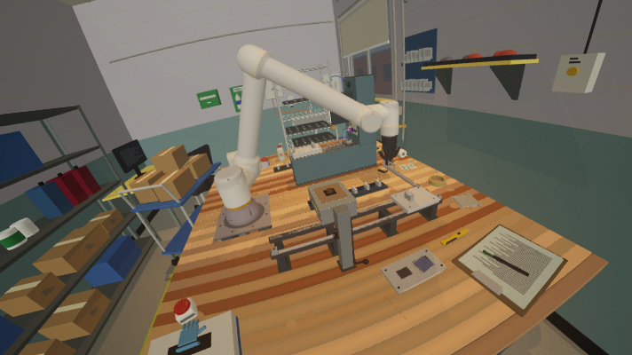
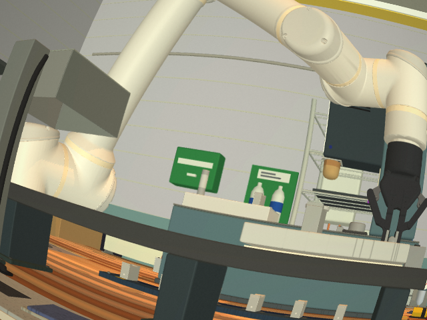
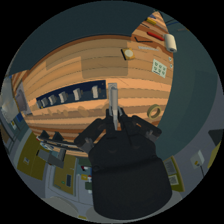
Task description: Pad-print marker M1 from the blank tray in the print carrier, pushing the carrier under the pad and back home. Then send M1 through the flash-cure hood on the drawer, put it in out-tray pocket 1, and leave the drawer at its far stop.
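The print carrier (image 1: 416,198) sits at the right end of its twin rails with a small grey marker block (image 1: 410,194) standing on its plate. A long grey rod handle (image 1: 399,175) runs from the carrier toward the far side of the bench, and my gripper (image 1: 388,160) (image 2: 392,237) (image 3: 114,120) is closed on the upright knob at the rod's far end. The dark blue blank tray (image 3: 74,94) lies left of the handle with several grey marker blocks in it. The pad-print post (image 1: 344,230) stands over the rails at mid-bench.
A teal machine cabinet (image 1: 333,155) stands along the bench's far side behind the tray. A hood box (image 1: 330,195) sits left of the carrier. A tape ring (image 1: 437,180), a paper roll (image 3: 170,42), a two-pocket plate (image 1: 413,268) and a clipboard (image 1: 509,266) lie on the bench.
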You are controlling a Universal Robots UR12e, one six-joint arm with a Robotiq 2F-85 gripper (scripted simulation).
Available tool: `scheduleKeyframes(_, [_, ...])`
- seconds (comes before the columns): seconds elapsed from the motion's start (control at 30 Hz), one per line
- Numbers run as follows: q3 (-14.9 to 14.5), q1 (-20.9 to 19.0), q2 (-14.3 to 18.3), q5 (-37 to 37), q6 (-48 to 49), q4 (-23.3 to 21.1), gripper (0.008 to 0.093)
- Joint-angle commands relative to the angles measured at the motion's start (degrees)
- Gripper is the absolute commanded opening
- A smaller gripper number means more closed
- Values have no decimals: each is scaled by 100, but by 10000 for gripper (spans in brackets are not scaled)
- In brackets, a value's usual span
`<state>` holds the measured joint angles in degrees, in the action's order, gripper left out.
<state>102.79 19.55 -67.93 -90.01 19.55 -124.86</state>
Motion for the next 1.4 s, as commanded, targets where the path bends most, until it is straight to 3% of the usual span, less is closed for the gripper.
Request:
scheduleKeyframes(0.0, [-3,0,0,1,0,-5,180])
scheduleKeyframes(0.37, [-3,0,0,1,0,-5,400])
scheduleKeyframes(1.37, [-56,0,-68,1,0,116,400])
